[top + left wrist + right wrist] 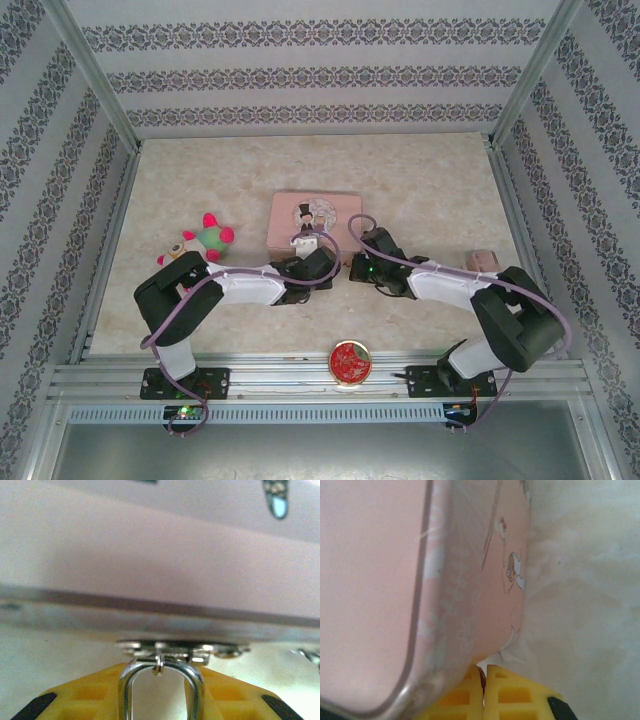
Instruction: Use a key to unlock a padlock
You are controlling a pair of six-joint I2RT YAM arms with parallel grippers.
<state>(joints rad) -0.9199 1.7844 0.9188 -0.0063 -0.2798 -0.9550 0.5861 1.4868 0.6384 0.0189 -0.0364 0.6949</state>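
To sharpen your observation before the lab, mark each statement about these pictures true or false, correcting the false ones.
1. The padlock's shackle is hooked at the pink box's hasp. True.
2. The right gripper stands wide open. False: its fingers are pressed together on a thin sliver, seemingly the key.
3. The red round tin lies on the pink box. False: it lies at the near edge, between the arm bases.
4. A plush toy lies left of the pink box. True.

Fig. | L arm (245, 286), R arm (447, 284): white links, blk joints | lilac cables (147, 340) | fingers (75, 700): yellow, ribbed, blk outer patches | green LED (370, 268)
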